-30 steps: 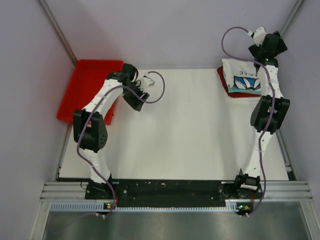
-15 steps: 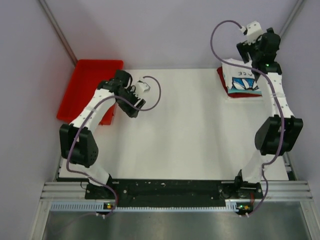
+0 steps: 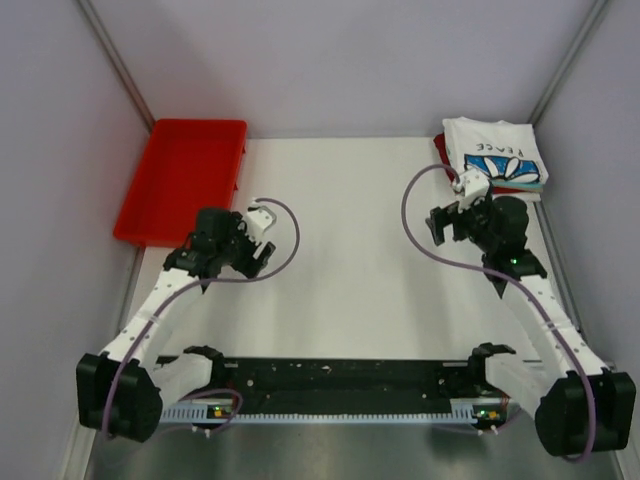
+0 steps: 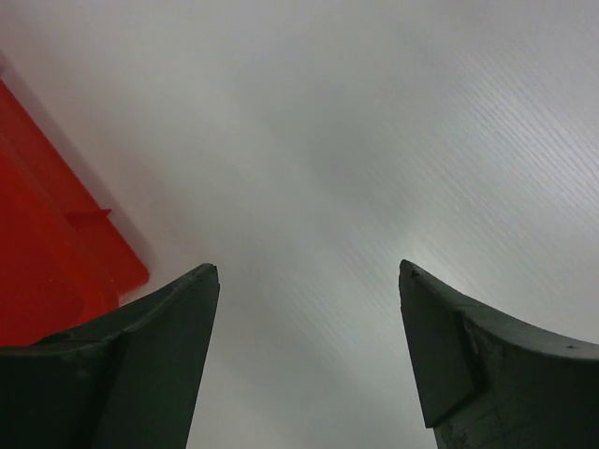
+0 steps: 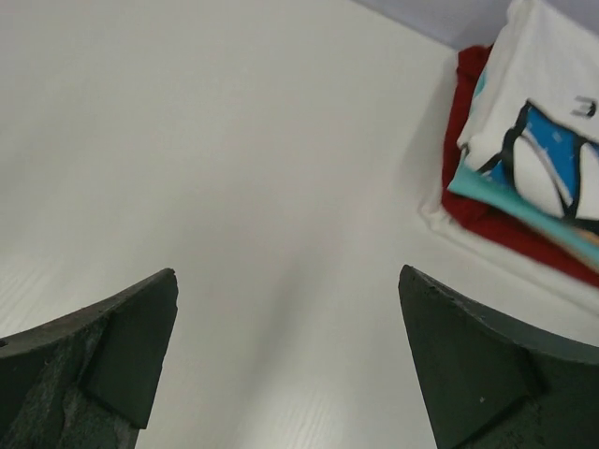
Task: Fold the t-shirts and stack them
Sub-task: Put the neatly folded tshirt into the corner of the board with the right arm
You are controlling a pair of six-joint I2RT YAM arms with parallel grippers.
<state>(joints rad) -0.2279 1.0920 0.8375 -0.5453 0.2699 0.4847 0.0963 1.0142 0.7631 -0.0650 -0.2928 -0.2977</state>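
Note:
The white t-shirt with the blue-and-black flower print (image 3: 494, 155) lies folded on top of a stack at the table's far right corner. In the right wrist view the white shirt (image 5: 538, 122) sits on a teal one (image 5: 510, 204), a dark red one (image 5: 487, 220) and a cream one (image 5: 468, 234). My right gripper (image 3: 447, 222) is open and empty over the table, in front and left of the stack. My left gripper (image 3: 252, 250) is open and empty over bare table at mid-left.
An empty red plastic tray (image 3: 180, 180) stands at the far left, its corner also in the left wrist view (image 4: 56, 243). The white table (image 3: 350, 270) is bounded by grey walls. A black rail (image 3: 340, 380) runs along the near edge.
Both arms have pulled back toward the near edge. The right gripper has come away from the shirt stack; the left gripper has moved down from beside the tray.

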